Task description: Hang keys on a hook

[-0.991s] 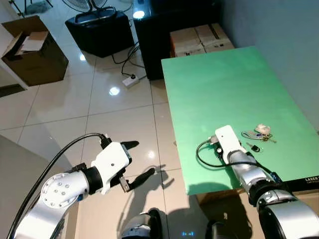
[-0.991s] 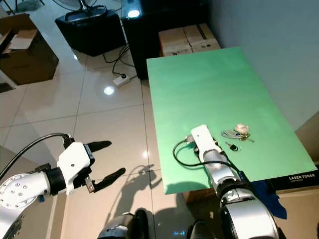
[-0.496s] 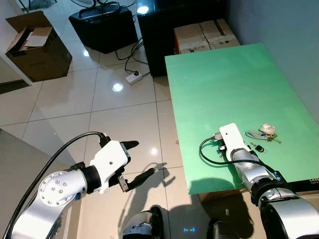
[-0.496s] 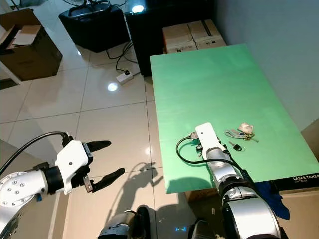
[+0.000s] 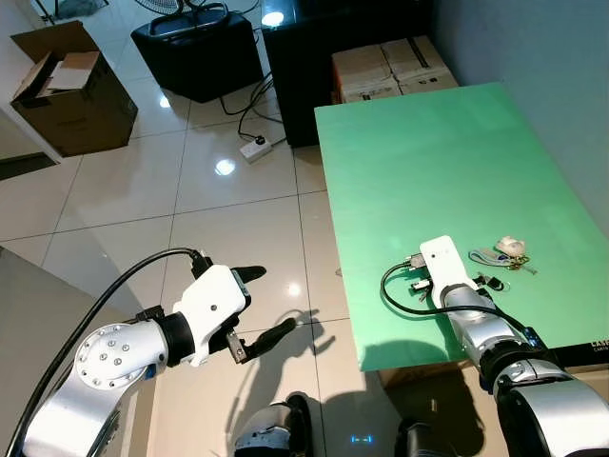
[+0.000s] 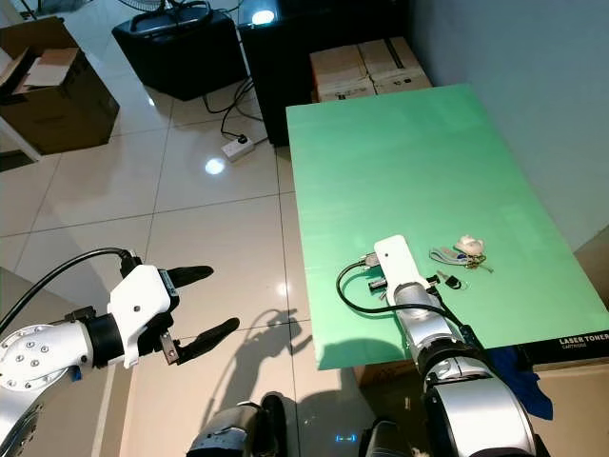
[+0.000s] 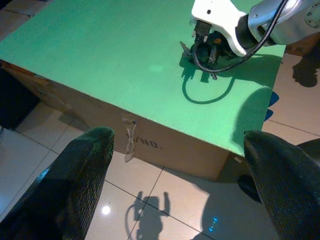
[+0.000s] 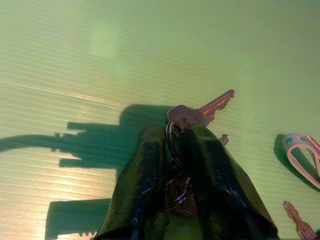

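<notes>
1. Right gripper [image 8: 172,165]: the two black fingers are pinched nearly together on the metal ring of a small bunch of coppery keys [image 8: 200,112], low over the green corrugated tabletop [image 5: 447,162]. One key blade sticks out just past the fingertips, its long axis running ahead and slantwise from the gripper.
2. The held bunch is at the near end of the table, under the right wrist's white housing.
3. Just beside it, farther along the table, lies a second cluster: a pale grey looped tag [image 5: 482,255], a whitish fob [image 5: 511,246] and a small dark key [image 5: 492,282]. They are apart from the fingers.
4. Left gripper [image 5: 257,305]: spread wide, holding nothing, out over the glossy tiled floor [image 5: 190,190], well apart from the table. The right arm is plainly the nearer.
5. Count: two grippers, one held bunch, one loose cluster.
6. No hook is identifiable here; judged next need is to lift the bunch and find one.
</notes>
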Robot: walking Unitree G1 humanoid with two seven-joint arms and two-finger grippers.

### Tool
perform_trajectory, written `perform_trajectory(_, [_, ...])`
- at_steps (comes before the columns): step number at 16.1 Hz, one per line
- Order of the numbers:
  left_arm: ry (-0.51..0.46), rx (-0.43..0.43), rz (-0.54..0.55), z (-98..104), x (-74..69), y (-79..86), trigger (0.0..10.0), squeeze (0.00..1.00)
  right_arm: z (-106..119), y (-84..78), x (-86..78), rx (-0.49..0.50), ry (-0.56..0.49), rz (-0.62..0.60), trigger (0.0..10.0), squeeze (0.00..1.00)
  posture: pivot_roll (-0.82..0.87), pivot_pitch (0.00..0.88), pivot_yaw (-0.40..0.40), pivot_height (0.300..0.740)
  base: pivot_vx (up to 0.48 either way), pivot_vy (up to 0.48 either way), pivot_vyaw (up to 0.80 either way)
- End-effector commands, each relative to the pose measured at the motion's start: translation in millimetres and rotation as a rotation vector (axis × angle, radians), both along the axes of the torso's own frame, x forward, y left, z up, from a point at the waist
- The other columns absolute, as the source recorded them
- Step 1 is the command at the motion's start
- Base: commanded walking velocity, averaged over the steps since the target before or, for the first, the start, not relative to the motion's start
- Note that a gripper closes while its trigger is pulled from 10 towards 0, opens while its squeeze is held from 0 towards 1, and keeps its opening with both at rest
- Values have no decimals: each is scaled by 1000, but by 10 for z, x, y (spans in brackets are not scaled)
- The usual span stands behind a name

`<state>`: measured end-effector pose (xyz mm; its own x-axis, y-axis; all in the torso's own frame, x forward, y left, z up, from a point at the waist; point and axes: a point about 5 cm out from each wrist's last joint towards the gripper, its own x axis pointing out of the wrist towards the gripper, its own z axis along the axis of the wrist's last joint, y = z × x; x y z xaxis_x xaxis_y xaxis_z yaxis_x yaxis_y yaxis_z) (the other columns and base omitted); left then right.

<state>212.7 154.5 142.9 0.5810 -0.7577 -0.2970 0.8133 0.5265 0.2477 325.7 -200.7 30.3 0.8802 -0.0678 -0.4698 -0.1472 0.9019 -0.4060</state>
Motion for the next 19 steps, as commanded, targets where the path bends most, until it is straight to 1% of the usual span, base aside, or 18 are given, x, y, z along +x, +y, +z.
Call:
perform_trajectory(1, [-5, 4, -10, 26, -26, -12, 10000, 0, -44, 55, -25, 27, 15, 6, 0, 0, 218, 188, 176, 740, 0, 0, 0])
perform_trajectory(10, [-17, 0, -5, 34, 4, -23, 10000, 0, -32, 71, -18, 33, -6, 6, 0, 0, 205, 165, 170, 740, 0, 0, 0])
perform_trajectory(13, [-32, -2, 13, 40, 32, -25, 10000, 0, 82, 76, 60, 32, -85, -16, 0, 0, 209, 164, 165, 740, 0, 0, 0])
perform_trajectory(15, [-54, -4, 41, 37, 67, -13, 10000, 0, 220, 84, 139, 39, -188, -59, 0, 0, 192, 141, 152, 740, 0, 0, 0])
perform_trajectory(16, [-59, -5, 49, 32, 74, -11, 10000, 0, 241, 87, 149, 43, -206, -65, 0, 0, 192, 141, 152, 740, 0, 0, 0])
perform_trajectory(19, [-112, -38, 149, -27, 197, -25, 10000, 0, 359, 144, 154, 69, -344, -53, 0, 0, 119, 74, 107, 740, 0, 0, 0])
